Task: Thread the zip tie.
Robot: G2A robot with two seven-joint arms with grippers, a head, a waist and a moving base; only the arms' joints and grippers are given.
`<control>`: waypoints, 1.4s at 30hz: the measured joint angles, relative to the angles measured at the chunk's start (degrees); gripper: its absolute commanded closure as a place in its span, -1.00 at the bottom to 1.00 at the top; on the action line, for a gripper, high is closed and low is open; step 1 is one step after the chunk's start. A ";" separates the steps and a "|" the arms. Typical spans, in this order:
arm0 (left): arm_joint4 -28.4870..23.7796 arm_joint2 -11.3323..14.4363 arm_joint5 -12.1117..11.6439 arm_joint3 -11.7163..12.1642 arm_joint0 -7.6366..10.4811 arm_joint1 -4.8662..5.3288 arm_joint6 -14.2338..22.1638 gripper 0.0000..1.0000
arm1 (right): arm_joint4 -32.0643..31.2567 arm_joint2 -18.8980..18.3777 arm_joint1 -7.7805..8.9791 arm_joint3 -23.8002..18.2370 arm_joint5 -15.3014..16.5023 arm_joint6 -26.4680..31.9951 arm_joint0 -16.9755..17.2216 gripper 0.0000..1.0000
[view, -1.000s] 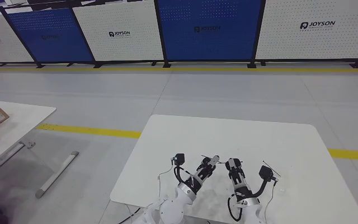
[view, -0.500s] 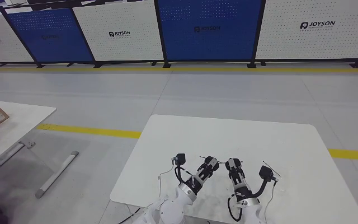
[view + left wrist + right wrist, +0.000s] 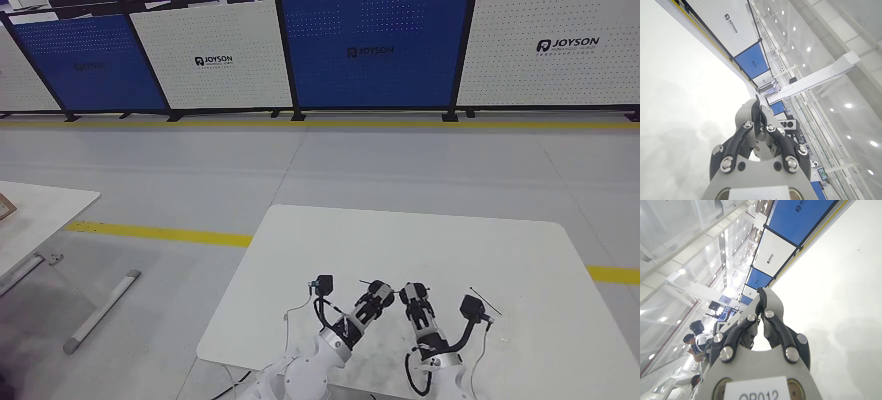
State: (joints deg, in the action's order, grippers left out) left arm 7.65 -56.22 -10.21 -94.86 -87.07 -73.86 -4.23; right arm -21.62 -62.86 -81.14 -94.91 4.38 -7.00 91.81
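zip tie (image 3: 758,100) in left pincer (image 3: 759,108), right pincer (image 3: 762,294) | over table (image 3: 420,240), near side

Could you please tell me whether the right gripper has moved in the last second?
Yes, slightly: the black right gripper has edged away from the thin black strip lying on the white table.

Setting: factory hall. Perforated partition panels (image 3: 375,50), blue and white; yellow floor line (image 3: 160,233). High ceiling lamps (image 3: 848,105).
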 measured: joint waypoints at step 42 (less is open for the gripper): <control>-1.46 -0.48 4.83 1.84 0.78 -0.61 -1.07 1.00 | -0.05 -0.65 -0.08 -0.38 -0.42 0.35 0.63 0.64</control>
State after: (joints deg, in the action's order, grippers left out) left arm 6.19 -56.70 -5.39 -93.02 -86.29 -74.47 -5.30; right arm -21.67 -63.51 -81.21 -95.30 3.96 -6.65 92.44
